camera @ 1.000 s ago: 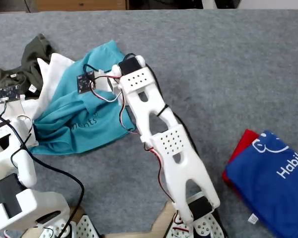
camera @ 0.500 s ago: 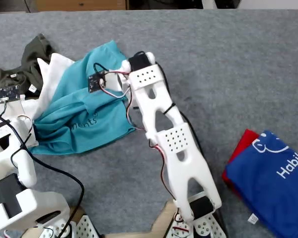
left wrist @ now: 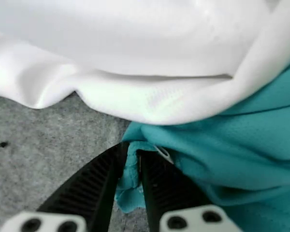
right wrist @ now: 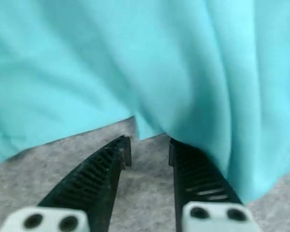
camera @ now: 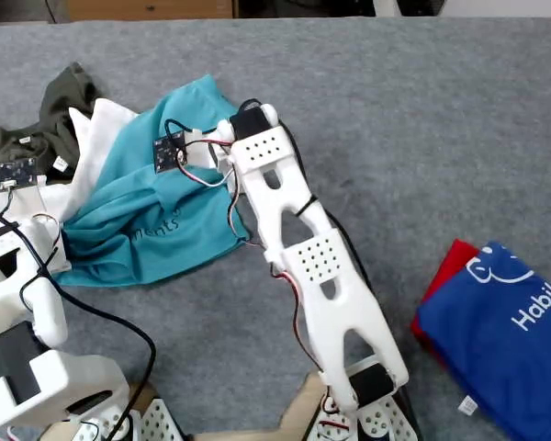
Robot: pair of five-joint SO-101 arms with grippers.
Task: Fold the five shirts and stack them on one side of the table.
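A crumpled teal shirt (camera: pixel 138 211) lies left of centre on the grey table (camera: pixel 422 138), partly under a white shirt (camera: pixel 96 138). An olive shirt (camera: pixel 55 115) is bunched at the far left. My left gripper (left wrist: pixel 130 150) is shut on a small fold of the teal shirt's (left wrist: pixel 241 140) edge, just under the white shirt's (left wrist: pixel 135 48) hem. My right gripper (right wrist: pixel 149 145) stands open low over the table, its fingertips at the teal shirt's (right wrist: pixel 135 58) edge with nothing between them. The right arm (camera: pixel 285 211) stretches from the front to that shirt's right side.
At the right edge a folded blue shirt (camera: pixel 505 340) rests on a folded red shirt (camera: pixel 445 271). The left arm's base and cables (camera: pixel 28 312) sit at the front left. Bare grey table spans the middle and back right.
The right arm's wrist swung a little to the right, then came back left to the teal shirt's edge. The left arm and the shirts have stayed put.
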